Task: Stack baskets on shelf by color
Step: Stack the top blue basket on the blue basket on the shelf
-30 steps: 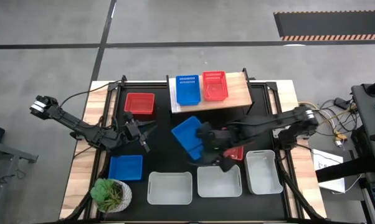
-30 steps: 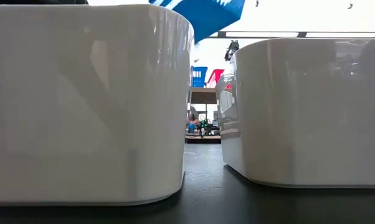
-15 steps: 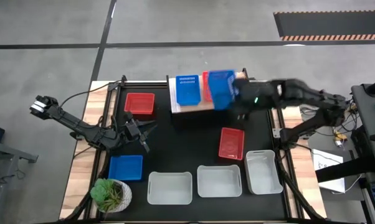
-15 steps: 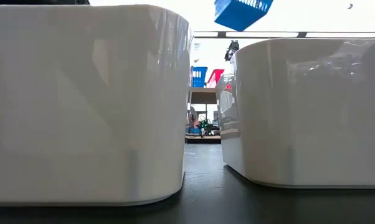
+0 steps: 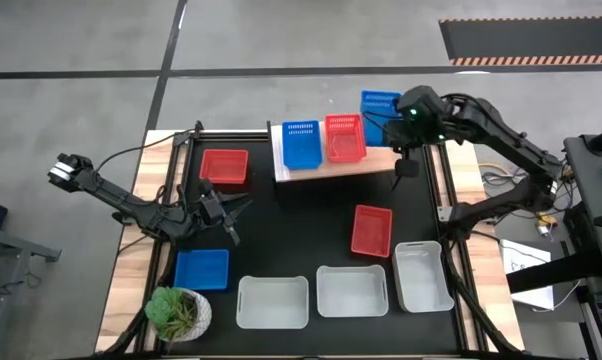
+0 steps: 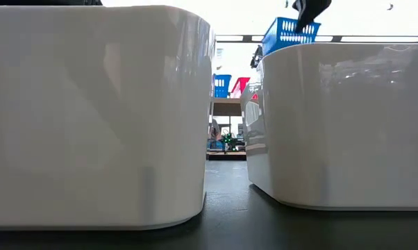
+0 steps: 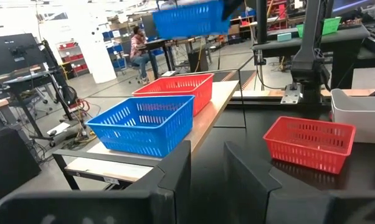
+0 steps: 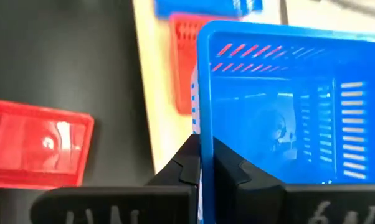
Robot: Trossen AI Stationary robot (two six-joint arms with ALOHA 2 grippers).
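Observation:
My right gripper (image 5: 394,116) is shut on a blue basket (image 5: 379,103) and holds it in the air by the far right corner of the light-wood shelf (image 5: 381,155). A blue basket (image 5: 301,144) and a red basket (image 5: 345,138) stand side by side on the shelf. On the black table rest two red baskets (image 5: 224,165) (image 5: 371,230), a blue basket (image 5: 201,268) and three white baskets along the near edge (image 5: 272,300) (image 5: 352,290) (image 5: 423,275). My left gripper (image 5: 231,210) stands open over the table's left half, with nothing between its fingers. My right gripper pinches one side wall of the blue basket at its rim (image 8: 200,124), one finger (image 8: 186,163) outside and one finger (image 8: 230,167) inside. The fingers slant down from above. The basket hangs lifted clear of shelf and table, open side up (image 6: 289,35).
A potted green plant (image 5: 177,312) stands at the table's near left corner. The shelf's right end (image 5: 383,140) is bare wood beside the red basket. In the low view two white baskets (image 6: 98,111) (image 6: 341,118) block most of the sight.
My right gripper has swung up from the middle of the table toward the far right, carrying the blue basket past the shelf's red basket to its far right corner. The basket, tilted before, now hangs nearly level. A red basket on the table's right half shows uncovered.

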